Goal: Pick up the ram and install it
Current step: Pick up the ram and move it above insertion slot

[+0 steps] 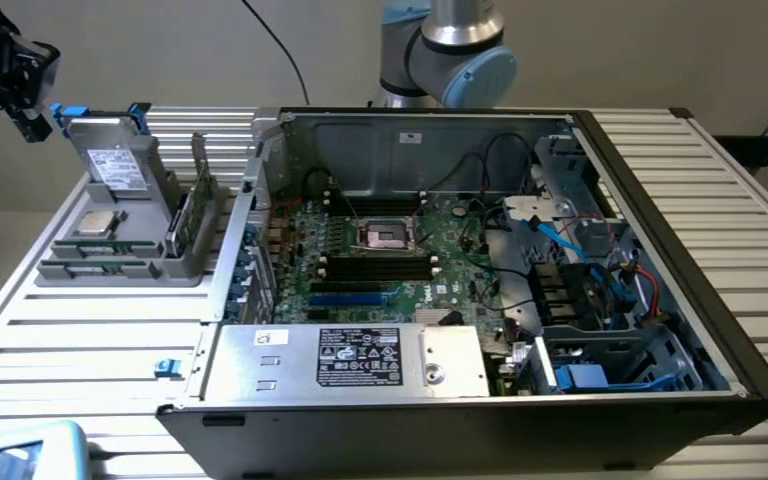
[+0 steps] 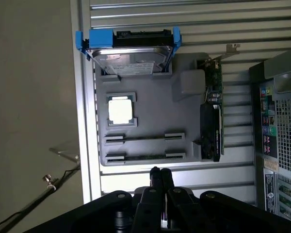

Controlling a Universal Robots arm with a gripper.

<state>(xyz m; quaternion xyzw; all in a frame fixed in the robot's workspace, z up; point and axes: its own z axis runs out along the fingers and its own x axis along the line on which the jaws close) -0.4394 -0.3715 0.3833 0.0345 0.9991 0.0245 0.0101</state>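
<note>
Two long slots in the grey tray [image 2: 155, 111] each held a thin stick on edge. The ram [image 2: 144, 157] was the one nearer my gripper [image 2: 160, 171], which hung just off the tray's edge, fingers pressed together and empty. I could not read the print on the hard drive [image 2: 131, 60] or the power supply [image 1: 357, 357] sticker.
</note>
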